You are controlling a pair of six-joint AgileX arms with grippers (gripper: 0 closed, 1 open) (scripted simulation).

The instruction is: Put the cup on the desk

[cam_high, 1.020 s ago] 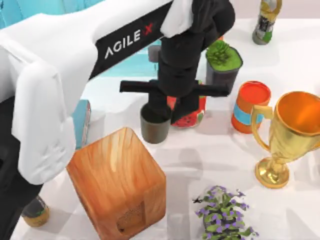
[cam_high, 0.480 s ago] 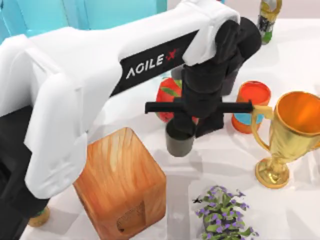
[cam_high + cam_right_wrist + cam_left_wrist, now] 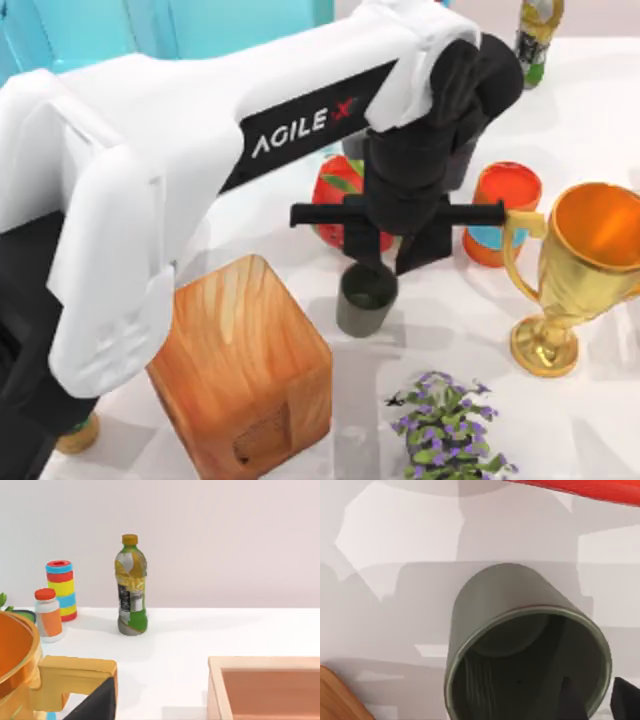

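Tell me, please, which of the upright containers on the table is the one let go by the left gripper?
The dark grey-green cup, let go by the left gripper; the orange cylinder stands untouched.

The left arm has glossy white shells, black joints, a black AGILEX-lettered panel and a black gripper.

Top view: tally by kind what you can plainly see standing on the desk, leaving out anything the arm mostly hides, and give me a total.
Cup: 1
Wooden block: 1
Gold trophy: 1
Orange cylinder: 1
Bottle: 1
Purple-flowered plant: 1
Red container: 1
Total: 7
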